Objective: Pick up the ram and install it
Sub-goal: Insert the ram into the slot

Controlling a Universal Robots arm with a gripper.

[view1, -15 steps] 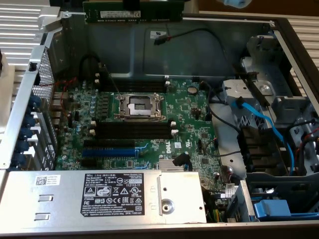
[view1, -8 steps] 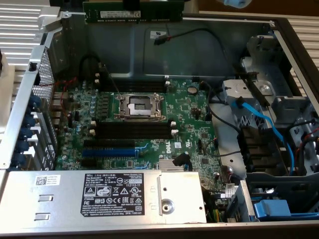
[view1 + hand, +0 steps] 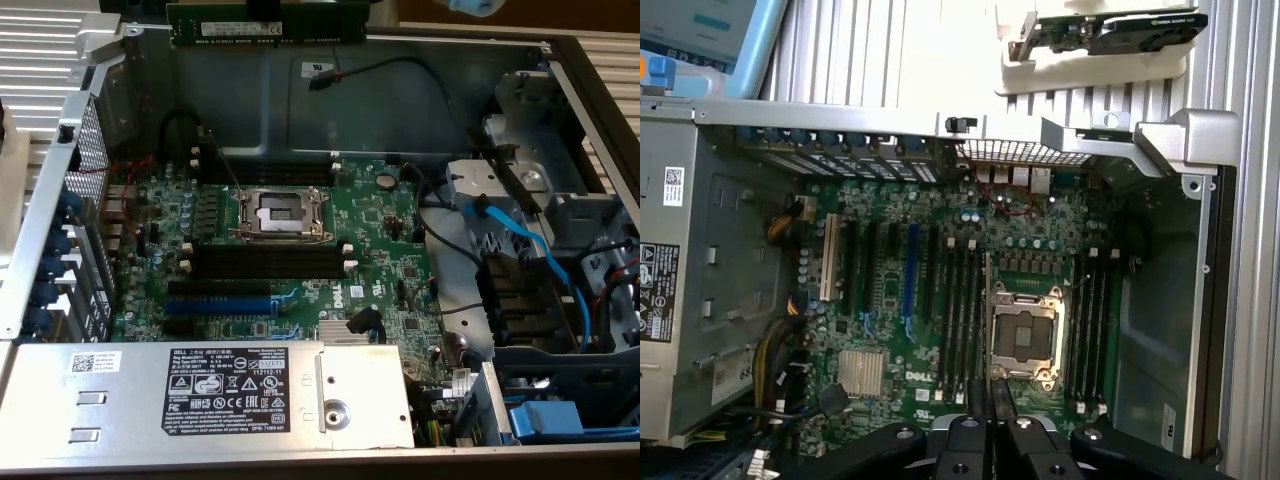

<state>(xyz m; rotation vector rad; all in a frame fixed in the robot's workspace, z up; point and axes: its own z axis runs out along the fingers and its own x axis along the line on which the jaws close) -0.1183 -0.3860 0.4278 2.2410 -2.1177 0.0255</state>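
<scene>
Claw: the gripper (image 3: 265, 10) is pinched narrow on the ram (image 3: 268, 24), holding its upper edge near the middle.
Ram, look: long, narrow green board, white printed label strip along its length, dark chips on either side.
Ram to claw: between the fingers, hanging level and reaching out to both sides.
Ram, place: in the air over the case's back wall (image 3: 300, 100), clear of the motherboard (image 3: 380, 250).
Wrist view: gripper (image 3: 990, 398) above the board beside the CPU socket (image 3: 1020, 335).
Slots: black memory slots (image 3: 265, 262) empty, near the socket; blue expansion slot (image 3: 220, 300) beyond.
</scene>
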